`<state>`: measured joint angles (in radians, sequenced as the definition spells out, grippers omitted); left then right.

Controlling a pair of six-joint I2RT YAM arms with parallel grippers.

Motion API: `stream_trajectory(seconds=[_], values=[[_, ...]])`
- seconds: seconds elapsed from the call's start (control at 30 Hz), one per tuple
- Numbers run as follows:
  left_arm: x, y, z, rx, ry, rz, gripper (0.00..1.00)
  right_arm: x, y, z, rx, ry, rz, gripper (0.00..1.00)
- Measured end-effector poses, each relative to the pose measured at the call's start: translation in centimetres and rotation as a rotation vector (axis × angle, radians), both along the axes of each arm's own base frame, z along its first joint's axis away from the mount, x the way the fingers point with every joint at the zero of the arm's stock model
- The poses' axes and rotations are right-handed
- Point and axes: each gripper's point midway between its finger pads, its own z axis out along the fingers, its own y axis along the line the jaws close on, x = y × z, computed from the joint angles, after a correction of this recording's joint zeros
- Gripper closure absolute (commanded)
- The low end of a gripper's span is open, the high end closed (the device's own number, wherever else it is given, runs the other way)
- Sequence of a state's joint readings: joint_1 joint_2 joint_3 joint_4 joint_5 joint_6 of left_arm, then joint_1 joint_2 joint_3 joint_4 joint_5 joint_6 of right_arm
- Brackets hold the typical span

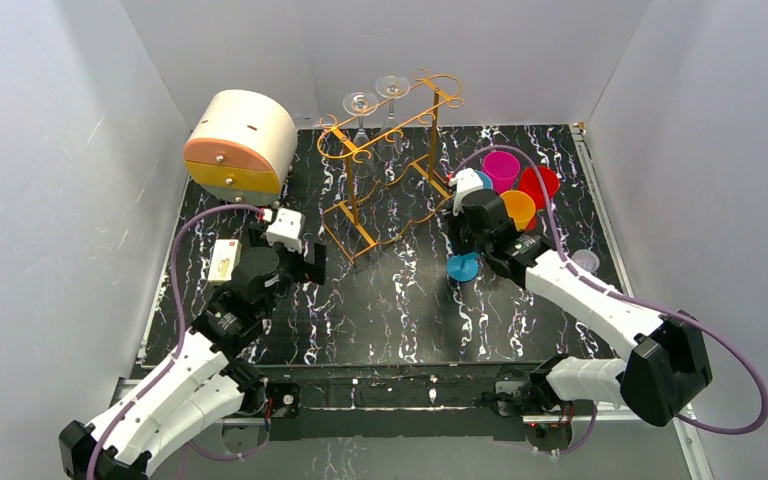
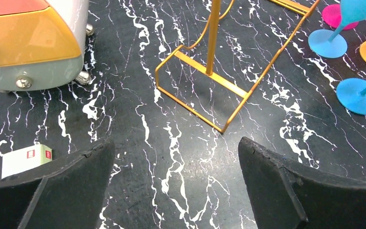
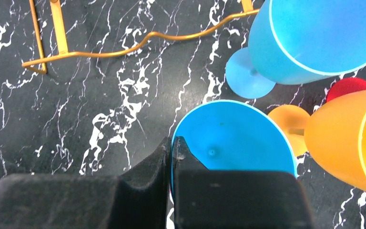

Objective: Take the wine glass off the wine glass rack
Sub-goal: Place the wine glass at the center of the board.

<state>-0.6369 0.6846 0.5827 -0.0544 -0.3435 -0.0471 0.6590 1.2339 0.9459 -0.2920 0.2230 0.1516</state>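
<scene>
The golden wire wine glass rack stands at the back middle of the table. Two clear wine glasses hang upside down at its far end. My right gripper is to the right of the rack. In the right wrist view it is shut on the rim of a blue plastic wine glass, one finger inside the bowl and one outside. That glass's foot is at table level. My left gripper is open and empty, well above the table by the rack's near foot.
A round cream-and-orange drawer box stands back left. A small white card box lies by the left arm. Magenta, red, orange and another blue glass stand close by the right gripper. A clear glass stands further right.
</scene>
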Motion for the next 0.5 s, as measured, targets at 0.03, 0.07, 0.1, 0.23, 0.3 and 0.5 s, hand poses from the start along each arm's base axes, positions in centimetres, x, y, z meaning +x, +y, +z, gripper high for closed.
stream_trajectory(seconds=[0.03, 0.07, 0.1, 0.23, 0.3, 0.5], values=[[-0.1, 0.2, 0.0, 0.000, 0.000, 0.005, 0.02, 0.1, 0.1, -0.4, 0.002, -0.008, -0.002, 0.99], [-0.1, 0.3, 0.2, -0.002, -0.004, 0.009, 0.02, 0.3, 0.1, -0.5, 0.007, -0.021, -0.008, 0.99], [-0.2, 0.4, 0.4, -0.008, -0.013, 0.012, 0.02, 0.6, 0.1, -0.5, 0.023, -0.042, -0.023, 0.99], [-0.5, 0.7, 1.7, -0.037, -0.054, 0.015, 0.02, 1.5, 0.6, -0.6, 0.129, -0.128, -0.068, 0.99], [-0.6, 0.8, 2.2, -0.048, -0.072, 0.016, 0.02, 1.8, 1.0, -0.3, 0.171, -0.147, -0.080, 0.99], [-0.8, 1.0, 2.2, -0.043, -0.087, 0.013, 0.02, 3.5, 2.0, -0.3, 0.148, -0.116, -0.106, 0.97]])
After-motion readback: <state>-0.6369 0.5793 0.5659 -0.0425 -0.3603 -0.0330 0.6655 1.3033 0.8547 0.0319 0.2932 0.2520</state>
